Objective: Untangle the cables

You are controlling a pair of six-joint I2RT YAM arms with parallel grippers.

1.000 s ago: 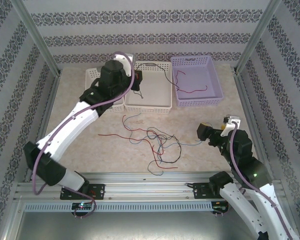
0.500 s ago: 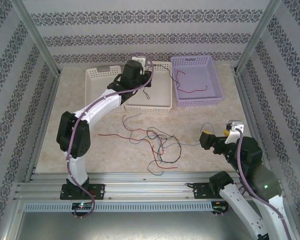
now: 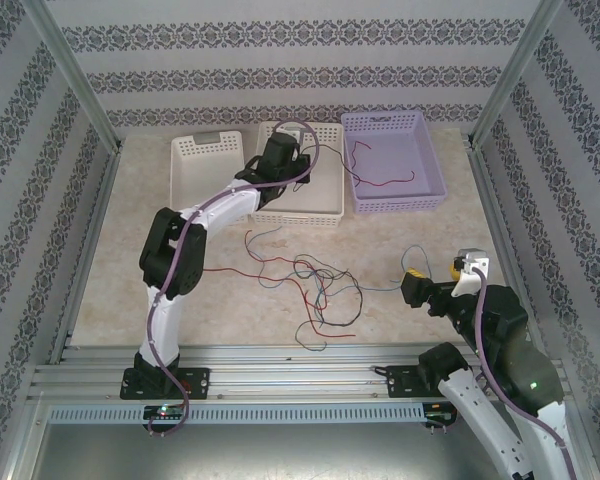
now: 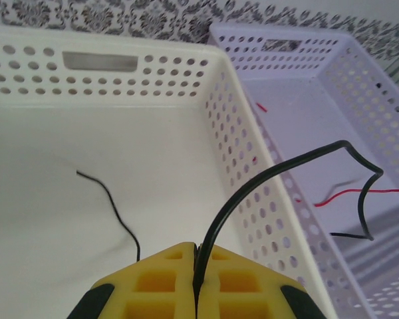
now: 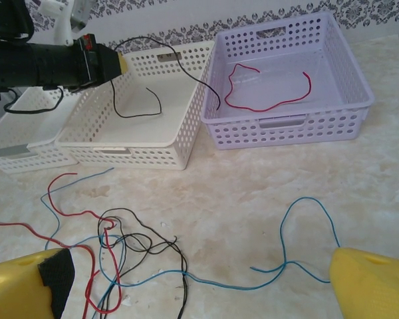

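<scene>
My left gripper (image 4: 197,256) is shut on a black cable (image 4: 279,169) and hangs over the middle white basket (image 3: 325,190). That cable (image 5: 179,66) arches from the left gripper (image 5: 122,63) over the basket's right wall towards the purple basket (image 5: 359,86). Its other end (image 4: 113,206) lies on the white basket's floor. A red cable (image 5: 266,106) lies in the purple basket. Red, black and blue cables (image 3: 315,290) are tangled on the table. My right gripper (image 5: 199,292) is open high over the table, a blue cable (image 5: 306,266) lying below its fingers (image 5: 372,286).
A second white basket (image 3: 195,165) stands left of the middle one. All three baskets line the back of the marble-look table (image 3: 420,235). Metal frame posts and patterned walls close in the sides. A metal rail (image 3: 280,360) runs along the near edge.
The left arm has come down over the middle white basket, carrying the black cable. The right arm has drawn back slightly towards the near edge.
</scene>
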